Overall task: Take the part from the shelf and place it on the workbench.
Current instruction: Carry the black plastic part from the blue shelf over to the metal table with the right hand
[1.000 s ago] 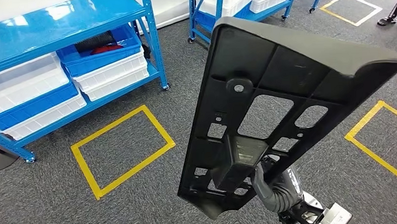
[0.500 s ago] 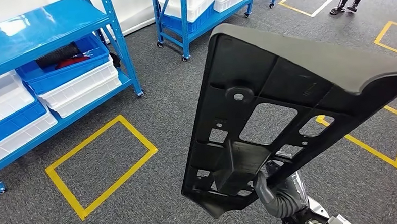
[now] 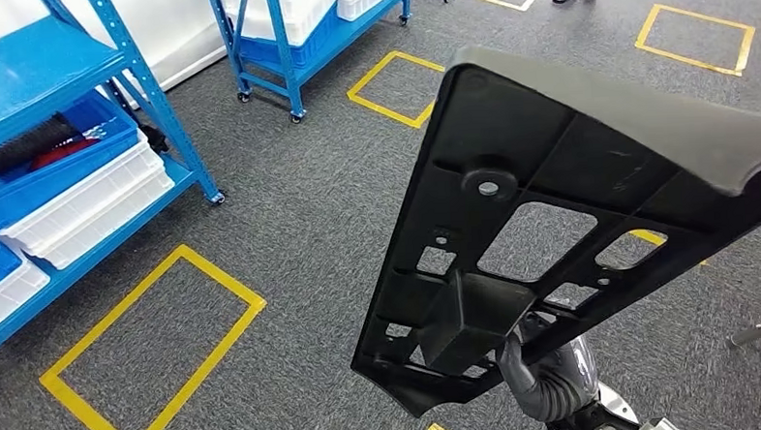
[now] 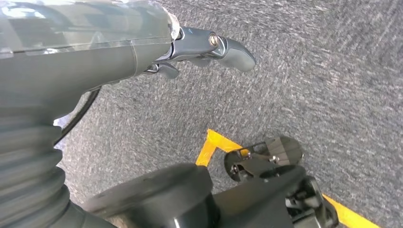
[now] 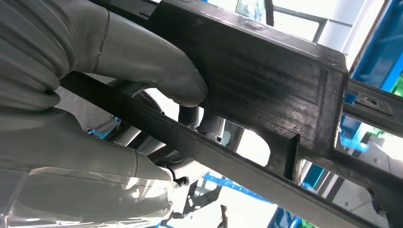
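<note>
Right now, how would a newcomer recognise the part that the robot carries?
Over the grey carpet, the right hand holds up a big black plastic panel. Unlike the white bins on the blue shelf, it is flat, ribbed and pierced with cut-outs.

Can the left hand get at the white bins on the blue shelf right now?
Probably not: the left hand hangs over carpet, while the white bins sit on the blue shelf well off to the side.

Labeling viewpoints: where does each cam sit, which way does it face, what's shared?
Head view: high on the body, looking forward and down at carpet, blue shelves and the black part; right hand shows.
Left wrist view: behind the left hand, facing floor and yellow tape.
Right wrist view: behind the right hand, facing the part.
Shared: head and right wrist views show the hand gripping the part.
</note>
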